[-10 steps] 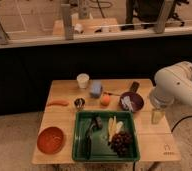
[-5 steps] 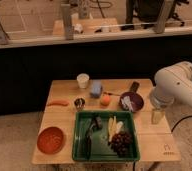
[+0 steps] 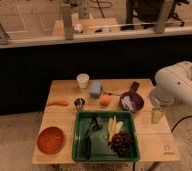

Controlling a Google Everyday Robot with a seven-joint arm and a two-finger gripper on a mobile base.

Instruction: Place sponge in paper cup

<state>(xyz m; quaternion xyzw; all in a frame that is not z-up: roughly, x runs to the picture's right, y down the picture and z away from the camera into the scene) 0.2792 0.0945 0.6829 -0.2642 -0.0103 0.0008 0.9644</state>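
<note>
Here the gripper (image 3: pixel 158 116) hangs open and empty at the right table (image 3: pixel 64 92) edge, well apart from the sponge (image 3: pixel 96 89) beside the paper cup (image 3: pixel 82 80).

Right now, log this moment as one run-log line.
gripper: fingers open, empty, over right edge of wooden table | pale blue rectangular sponge: on table, right of white tapered paper cup | stage: not yet grasped

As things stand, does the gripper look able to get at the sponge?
Probably yes. The gripper hangs right of the purple bowl, fingers open and empty. The sponge lies uncovered between the paper cup and the orange fruit, close to both; passing above the bowl should leave the way free.
</note>
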